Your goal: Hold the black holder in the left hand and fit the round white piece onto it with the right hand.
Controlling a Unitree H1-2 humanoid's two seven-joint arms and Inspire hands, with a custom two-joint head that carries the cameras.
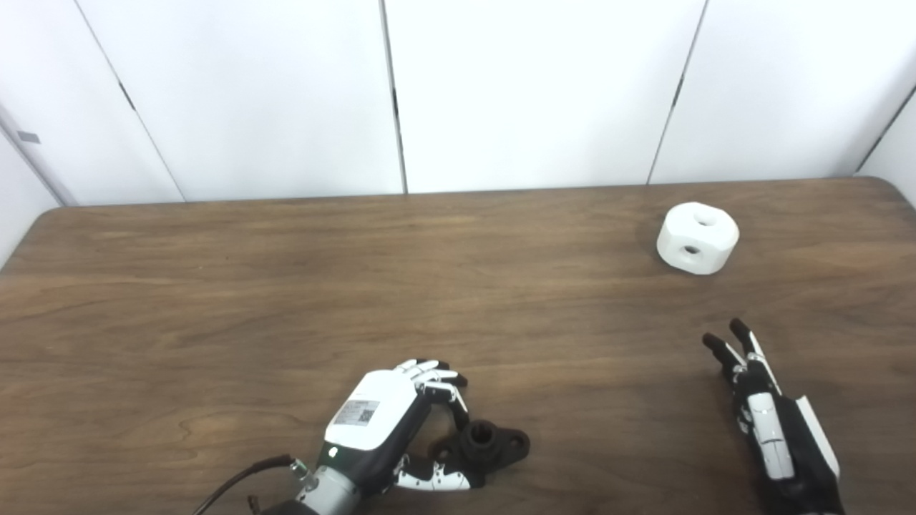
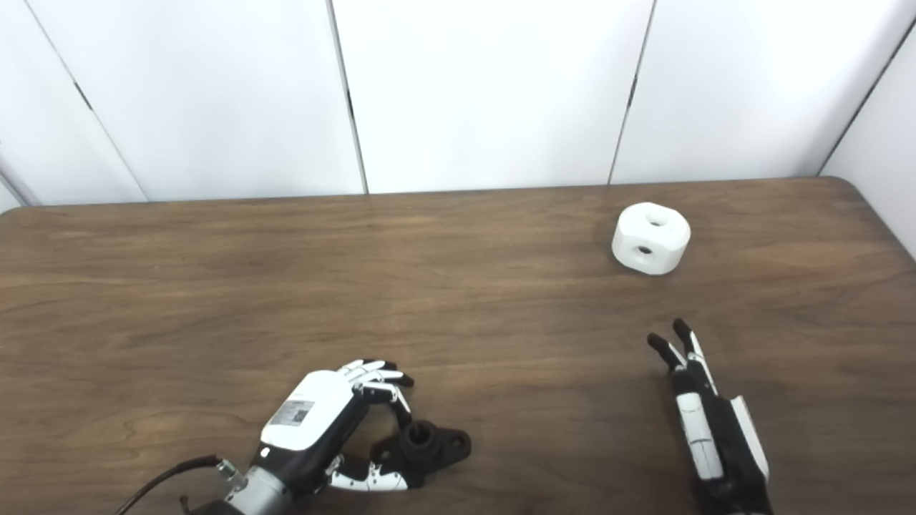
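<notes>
The black holder (image 1: 486, 445), a flanged piece with a short upright tube, lies on the table (image 1: 286, 286) near the front edge. My left hand (image 1: 390, 429) is curled around its left side, fingers (image 1: 444, 383) arched over it and thumb (image 1: 436, 481) pressed against its near edge. The round white piece (image 1: 697, 237), with a hole on top and one in its side, sits far right near the back. Well in front of that piece, my right hand (image 1: 762, 415) hovers edge-on with its fingers stretched out and nothing in it.
White wall panels (image 1: 501, 93) rise right behind the table's far edge. A black cable (image 1: 236, 483) trails from my left wrist along the front edge. Bare brown wood lies between the holder and the white piece.
</notes>
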